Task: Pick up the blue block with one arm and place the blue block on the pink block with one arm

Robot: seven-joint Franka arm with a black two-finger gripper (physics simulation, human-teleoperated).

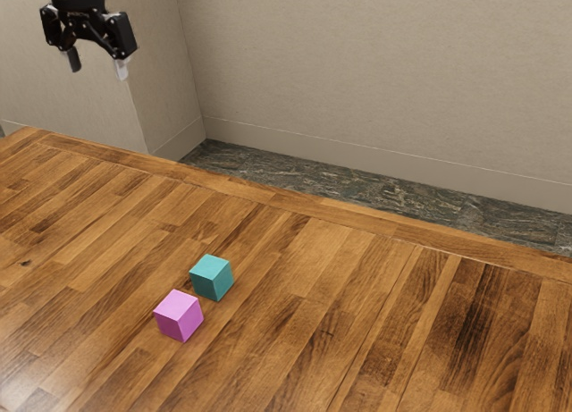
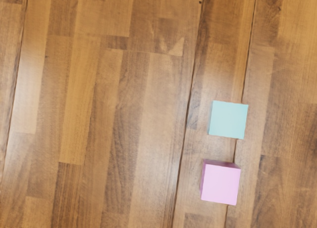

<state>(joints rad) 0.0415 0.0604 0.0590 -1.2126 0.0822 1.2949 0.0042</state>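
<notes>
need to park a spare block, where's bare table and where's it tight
The table is bare from the blue block toward the exterior view's right, up to the stone strip, and to that view's left of the pink block. Crowded only in the narrow gap between the two blocks.

We hold our end effector (image 1: 96, 65) high in the exterior view's upper left. The black hand tilts slightly, and its two fingers (image 1: 73, 60) point downward, spread wide apart and gripping nothing.
</notes>
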